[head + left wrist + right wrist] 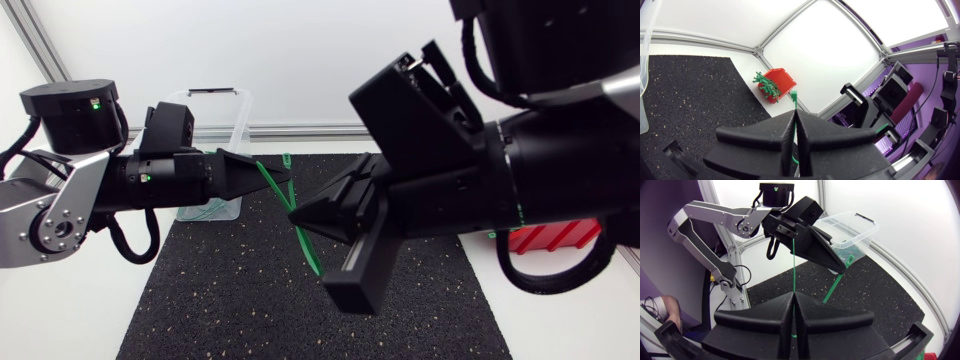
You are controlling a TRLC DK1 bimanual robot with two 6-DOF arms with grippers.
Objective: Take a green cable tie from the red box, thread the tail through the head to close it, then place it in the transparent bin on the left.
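Head view: right arm (560, 180) hides most of the red box (556, 236).

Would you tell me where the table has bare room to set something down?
Bare: the near half of the black mat, to its front edge. Crowded: above its far half, where the left gripper and right gripper hold the green cable tie, near the transparent bin.
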